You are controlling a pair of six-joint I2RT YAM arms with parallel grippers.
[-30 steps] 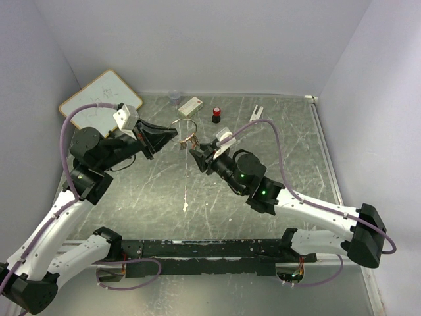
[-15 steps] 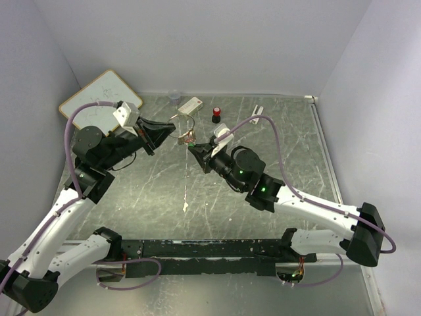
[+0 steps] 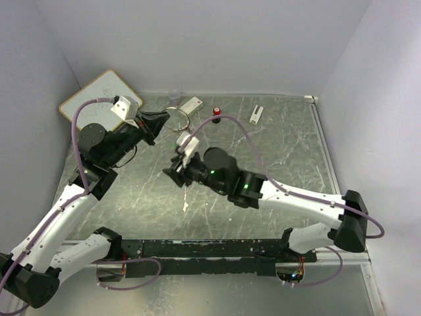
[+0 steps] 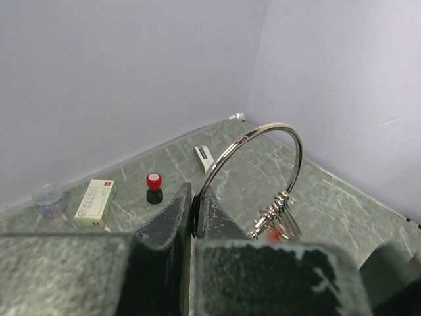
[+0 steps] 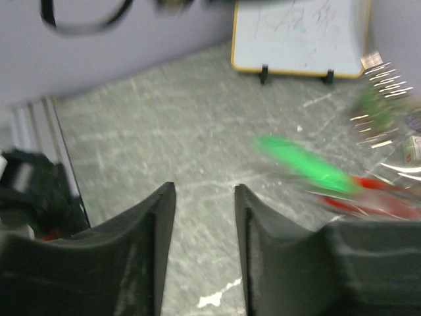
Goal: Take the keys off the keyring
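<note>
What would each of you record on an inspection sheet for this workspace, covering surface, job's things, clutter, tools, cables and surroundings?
Surface: grey-green marbled table, scratched, with one small white mark.
Job's things: keyring clamped in the left tool; keys hang bunched from it, a red head partly showing.
Clutter: whiteboard, clear cup, white box, red-capped black cylinder, white strip, all along the back.
Tools: left shut on the keyring; right tool open, nothing between its fingers.
Cables: purple cables loop over both arms.
Surroundings: plain pale walls on three sides.
</note>
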